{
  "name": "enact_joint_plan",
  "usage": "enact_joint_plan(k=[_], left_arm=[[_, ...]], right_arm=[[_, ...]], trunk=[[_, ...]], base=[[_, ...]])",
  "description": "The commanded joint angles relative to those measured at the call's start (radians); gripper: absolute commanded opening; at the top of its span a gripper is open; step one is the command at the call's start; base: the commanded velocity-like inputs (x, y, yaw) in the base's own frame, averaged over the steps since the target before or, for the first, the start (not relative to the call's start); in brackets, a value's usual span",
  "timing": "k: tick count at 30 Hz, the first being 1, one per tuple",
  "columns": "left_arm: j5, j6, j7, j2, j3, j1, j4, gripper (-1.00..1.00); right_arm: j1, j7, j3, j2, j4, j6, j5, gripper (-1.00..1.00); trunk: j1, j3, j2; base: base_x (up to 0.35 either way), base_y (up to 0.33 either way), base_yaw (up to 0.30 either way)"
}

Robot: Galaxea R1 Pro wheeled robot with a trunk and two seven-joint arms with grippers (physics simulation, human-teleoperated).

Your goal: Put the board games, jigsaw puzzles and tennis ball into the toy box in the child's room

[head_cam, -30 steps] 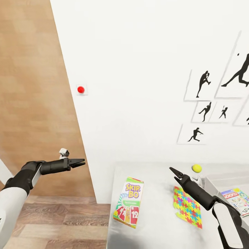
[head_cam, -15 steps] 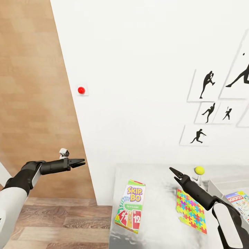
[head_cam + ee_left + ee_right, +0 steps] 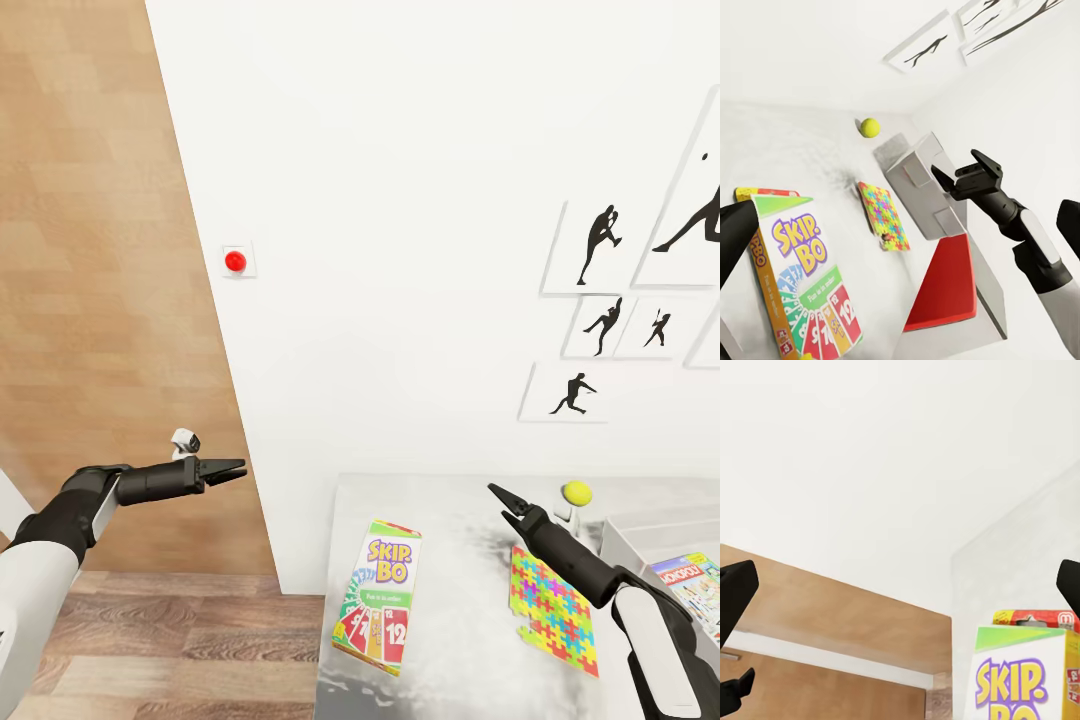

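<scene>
Here the worktop (image 3: 460, 560) carries 1 Skip-Bo board game (image 3: 378, 596), 1 jigsaw puzzle (image 3: 553, 609) and 1 tennis ball (image 3: 576, 492); a second board game (image 3: 692, 587) lies in the toy box (image 3: 625, 540). The puzzle lies below the right gripper (image 3: 503, 501), whose fingers are wide apart; the left gripper (image 3: 232, 469) has its fingers wide apart, off the worktop.

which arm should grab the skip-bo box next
Probably the right. The right gripper hangs open above the table, between the Skip-Bo box and the puzzle. The left gripper is off the table's edge, over the floor.
</scene>
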Motion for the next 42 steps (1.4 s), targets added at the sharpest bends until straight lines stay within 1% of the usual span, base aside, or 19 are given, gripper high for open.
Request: enact_joint_plan(k=[1,9,11,16,17,18,19,21,23,24,25,26,27,29,30,31,35,38,42], left_arm=[[-0.001,0.01,-0.004,0.0,0.0,-0.001,0.0,1.0],[-0.001,0.01,-0.004,0.0,0.0,-0.001,0.0,1.0],[-0.001,0.01,-0.004,0.0,0.0,-0.001,0.0,1.0],[-0.002,0.01,-0.004,0.0,0.0,-0.001,0.0,1.0],[-0.002,0.01,-0.004,0.0,0.0,-0.001,0.0,1.0],[-0.002,0.01,-0.004,0.0,0.0,-0.001,0.0,1.0],[-0.002,0.01,-0.004,0.0,0.0,-0.001,0.0,1.0],[-0.003,0.01,-0.004,0.0,0.0,-0.001,0.0,1.0],[-0.004,0.01,-0.004,0.0,0.0,-0.001,0.0,1.0],[-0.004,0.01,-0.004,0.0,-0.001,-0.001,0.001,1.0],[-0.005,0.01,-0.004,-0.001,-0.001,0.0,0.001,1.0],[-0.006,0.009,0.003,-0.003,-0.002,0.0,0.001,1.0],[-0.006,0.009,0.015,-0.004,-0.003,0.0,0.001,1.0],[-0.006,0.009,0.08,-0.009,-0.004,0.0,0.005,1.0],[-0.006,0.009,0.098,-0.009,-0.004,0.0,0.006,1.0],[-0.006,0.009,0.135,-0.011,-0.005,0.0,0.007,1.0],[-0.008,0.005,0.237,-0.029,-0.006,0.001,0.011,1.0],[-0.008,-0.018,0.304,-0.037,-0.005,0.001,0.012,1.0],[-0.006,-0.077,0.391,-0.043,-0.004,0.005,0.029,1.0]], right_arm=[[-0.001,0.002,-0.001,0.001,0.0,0.006,0.0,1.0],[-0.001,-0.009,0.002,0.005,0.0,0.004,0.004,1.0],[-0.001,-0.01,0.003,0.008,0.0,0.001,0.016,1.0],[-0.002,-0.015,0.003,0.014,-0.001,-0.002,0.089,1.0],[-0.002,-0.018,0.011,0.016,-0.002,-0.003,0.124,1.0],[-0.002,-0.02,0.019,0.018,-0.002,-0.003,0.143,1.0],[-0.002,-0.03,0.039,0.022,-0.002,-0.002,0.178,1.0],[-0.003,-0.057,0.078,0.03,-0.002,-0.002,0.223,1.0],[-0.006,-0.088,0.105,0.039,-0.002,-0.001,0.243,1.0],[-0.01,-0.13,0.129,0.052,-0.002,-0.001,0.256,1.0],[-0.013,-0.154,0.14,0.059,-0.002,-0.001,0.261,1.0],[-0.02,-0.212,0.161,0.075,-0.002,0.001,0.267,1.0],[-0.024,-0.244,0.172,0.084,-0.001,0.002,0.27,1.0],[-0.049,-0.392,0.218,0.122,0.006,0.007,0.276,1.0],[-0.056,-0.432,0.233,0.131,0.007,0.008,0.277,1.0],[-0.069,-0.515,0.264,0.147,0.011,0.008,0.277,1.0],[-0.121,-0.728,0.334,0.178,0.032,0.005,0.272,1.0],[-0.144,-0.803,0.361,0.188,0.055,0.002,0.27,1.0],[-0.163,-0.843,0.382,0.191,0.101,0.008,0.269,1.0]], trunk=[[0.001,-0.002,-0.002],[0.001,-0.002,-0.002],[0.001,-0.002,-0.002],[0.001,-0.002,-0.002],[0.001,-0.002,-0.002],[0.001,-0.002,-0.002],[0.001,-0.002,-0.002],[0.001,-0.002,-0.002],[0.001,-0.002,-0.002],[0.001,-0.002,-0.002],[0.001,-0.002,-0.002],[0.001,-0.002,-0.002],[0.001,-0.002,-0.002],[0.001,-0.002,-0.002],[0.001,-0.002,-0.002],[0.001,-0.002,-0.002],[0.001,-0.002,-0.002],[0.001,-0.002,-0.002],[0.001,-0.002,-0.002]], base=[[0.0,0.0,0.0],[0.0,0.0,0.0],[0.0,0.0,0.0],[0.0,0.0,0.0],[0.0,0.0,0.0],[0.0,0.0,0.0],[0.0,0.0,0.0],[0.0,0.0,0.0],[0.0,0.0,0.0],[0.0,0.0,0.0],[0.0,0.0,0.0],[0.0,0.0,0.0],[0.0,0.0,0.0],[0.0,0.0,0.0],[0.0,0.0,0.0],[0.0,0.0,0.0],[0.0,0.0,0.0],[0.0,0.0,0.0],[0.0,0.0,0.0]])
